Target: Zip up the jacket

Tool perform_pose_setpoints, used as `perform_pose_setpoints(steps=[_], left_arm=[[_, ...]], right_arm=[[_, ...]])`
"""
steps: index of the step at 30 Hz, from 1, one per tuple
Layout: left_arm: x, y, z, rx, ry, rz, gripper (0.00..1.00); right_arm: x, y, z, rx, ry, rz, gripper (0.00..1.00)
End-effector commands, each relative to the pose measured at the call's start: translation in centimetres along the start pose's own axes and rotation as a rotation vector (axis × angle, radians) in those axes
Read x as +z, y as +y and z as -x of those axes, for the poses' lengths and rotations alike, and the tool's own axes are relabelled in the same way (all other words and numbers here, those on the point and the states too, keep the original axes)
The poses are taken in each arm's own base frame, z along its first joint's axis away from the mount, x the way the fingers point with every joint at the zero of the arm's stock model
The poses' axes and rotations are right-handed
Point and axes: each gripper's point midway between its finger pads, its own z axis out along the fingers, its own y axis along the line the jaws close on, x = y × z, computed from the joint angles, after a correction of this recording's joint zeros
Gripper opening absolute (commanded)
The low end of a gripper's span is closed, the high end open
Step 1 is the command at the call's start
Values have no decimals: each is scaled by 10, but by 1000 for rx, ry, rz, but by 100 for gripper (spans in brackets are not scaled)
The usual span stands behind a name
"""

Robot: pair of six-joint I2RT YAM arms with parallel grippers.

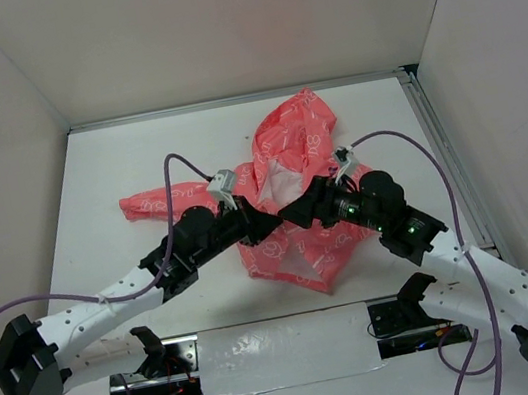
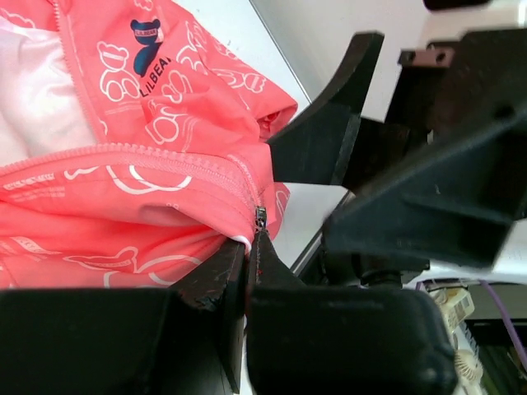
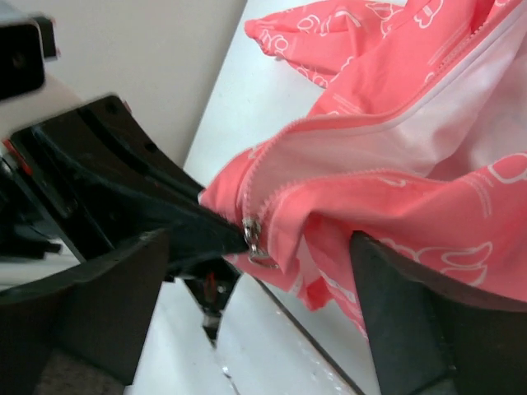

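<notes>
Both wrist views show the left fingers (image 2: 239, 271) pinched shut on the metal slider (image 2: 260, 220) at the zip's lower end. Both wrist views show the right fingers (image 3: 90, 304) spread wide, hem fabric loose between them, gripping nothing. From above, both arms cover the near middle of the jacket (image 1: 288, 148), crumpled mid-bench (image 1: 114, 151). Its front gapes on white lining. Its length runs near to far, with one sleeve (image 1: 149, 205) reaching left.

bright even overhead light, soft shadows; wrist views blurred close-up.
</notes>
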Motion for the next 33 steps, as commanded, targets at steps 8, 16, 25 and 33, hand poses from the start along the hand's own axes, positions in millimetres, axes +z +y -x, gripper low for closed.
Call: perform_pose_setpoints(steps=[8,16,25,33], left_arm=[[2,-9,42,-173,-88,34,0],[-10,-22,47,-220,-89,-42,0],[-15,-24,39,-230,-65,-89,0],[-13,-21,38,-253,-63,-85,0]], right_arm=[[-17,27,-14,-83,38,123,97],[-4,42,-15,-63,44,227,91],[7,47,-8,-50,9,260,76],[10,51,-9,-46,26,270,59]])
